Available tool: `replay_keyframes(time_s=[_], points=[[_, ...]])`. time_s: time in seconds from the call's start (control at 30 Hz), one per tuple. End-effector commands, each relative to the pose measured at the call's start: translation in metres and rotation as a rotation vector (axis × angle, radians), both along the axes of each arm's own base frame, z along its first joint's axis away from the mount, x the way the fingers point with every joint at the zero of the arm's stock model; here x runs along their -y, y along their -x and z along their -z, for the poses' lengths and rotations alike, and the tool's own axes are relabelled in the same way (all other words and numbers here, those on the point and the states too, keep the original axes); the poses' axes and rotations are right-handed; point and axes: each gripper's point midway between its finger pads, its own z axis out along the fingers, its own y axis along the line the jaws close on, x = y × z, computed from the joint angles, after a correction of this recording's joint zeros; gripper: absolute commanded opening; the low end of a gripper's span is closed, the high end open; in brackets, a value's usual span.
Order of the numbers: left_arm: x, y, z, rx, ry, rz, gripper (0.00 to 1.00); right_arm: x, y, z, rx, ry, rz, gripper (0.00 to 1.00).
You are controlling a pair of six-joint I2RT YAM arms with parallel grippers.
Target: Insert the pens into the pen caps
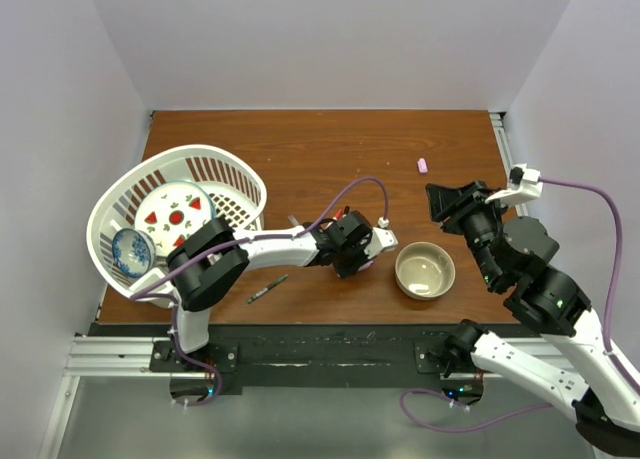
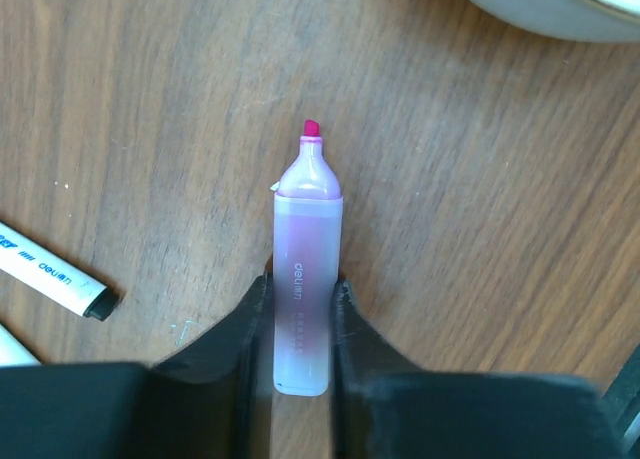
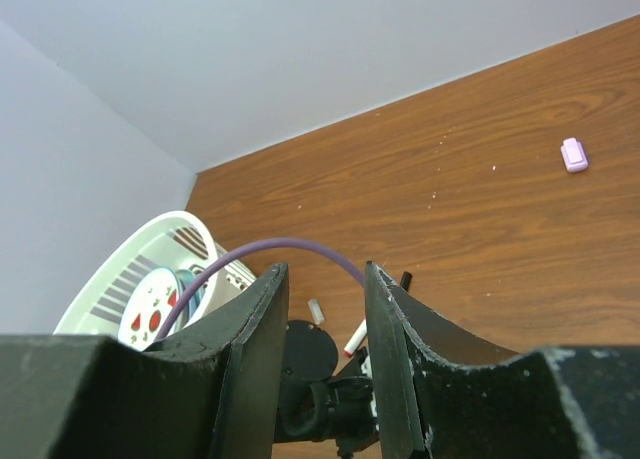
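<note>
My left gripper (image 2: 303, 279) is shut on the thick pink pen (image 2: 305, 239), its magenta tip bare and pointing away from the wrist. In the top view this gripper (image 1: 362, 255) is at the table's middle. A white pen (image 2: 52, 273) with a black tip lies to the left. The thin dark grey pen (image 1: 268, 288) lies near the front edge. The pale pink cap (image 1: 422, 165) lies far back right and also shows in the right wrist view (image 3: 573, 155). My right gripper (image 3: 325, 271) is open and empty, raised at the right (image 1: 437, 201). A red-tipped white pen (image 3: 355, 337) and a small black stub (image 3: 405, 278) show beyond it.
A beige bowl (image 1: 425, 270) stands just right of the left gripper, its rim also in the left wrist view (image 2: 540, 14). A white basket (image 1: 235, 179) with plates sits at the left. A purple cable (image 1: 360, 182) arcs over the left wrist.
</note>
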Motion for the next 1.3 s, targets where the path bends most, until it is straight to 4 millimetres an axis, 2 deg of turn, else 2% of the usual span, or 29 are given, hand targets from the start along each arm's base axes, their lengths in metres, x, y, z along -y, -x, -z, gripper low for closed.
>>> replay_keyframes(time_s=[0.0, 0.07, 0.23, 0.3, 0.4, 0.43, 0.47, 0.53, 0.57, 0.77, 0.83, 0.97, 1.17, 1.27], points=[[-0.010, 0.024, 0.016, -0.090, -0.028, 0.004, 0.03, -0.007, -0.005, 0.014, -0.030, 0.006, 0.001, 0.40], [-0.011, 0.023, 0.011, -0.089, -0.003, -0.038, 0.00, -0.010, -0.005, 0.022, -0.047, -0.007, -0.007, 0.45], [-0.008, 0.007, -0.023, -0.051, 0.109, -0.164, 0.00, -0.003, -0.004, 0.045, -0.100, -0.033, 0.039, 0.57], [-0.005, 0.002, -0.041, -0.044, 0.179, -0.211, 0.00, -0.002, -0.003, 0.059, -0.117, -0.049, 0.046, 0.64], [-0.003, -0.006, -0.069, -0.020, 0.281, -0.262, 0.00, -0.008, -0.003, 0.082, -0.153, -0.083, 0.036, 0.69], [-0.004, -0.010, -0.077, -0.012, 0.306, -0.280, 0.00, -0.011, -0.003, 0.087, -0.164, -0.106, 0.029, 0.70], [-0.003, -0.012, -0.093, 0.000, 0.353, -0.296, 0.00, -0.017, -0.003, 0.100, -0.189, -0.103, 0.012, 0.70], [-0.002, -0.016, -0.110, 0.021, 0.411, -0.310, 0.00, -0.025, -0.005, 0.108, -0.210, -0.133, -0.002, 0.70], [0.000, -0.018, -0.126, 0.037, 0.458, -0.315, 0.00, -0.030, -0.005, 0.117, -0.230, -0.135, -0.016, 0.70], [0.007, -0.015, -0.174, 0.060, 0.617, -0.305, 0.00, -0.069, -0.014, 0.134, -0.282, -0.198, -0.118, 0.69], [0.007, -0.015, -0.184, 0.066, 0.644, -0.302, 0.00, -0.079, -0.018, 0.138, -0.300, -0.208, -0.136, 0.69], [0.007, -0.012, -0.202, 0.077, 0.695, -0.290, 0.00, -0.087, -0.024, 0.143, -0.310, -0.222, -0.135, 0.67], [0.009, -0.009, -0.206, 0.073, 0.720, -0.277, 0.00, -0.093, -0.033, 0.141, -0.291, -0.235, -0.130, 0.62], [0.009, -0.009, -0.209, 0.074, 0.734, -0.279, 0.00, -0.100, -0.035, 0.148, -0.313, -0.219, -0.142, 0.56]])
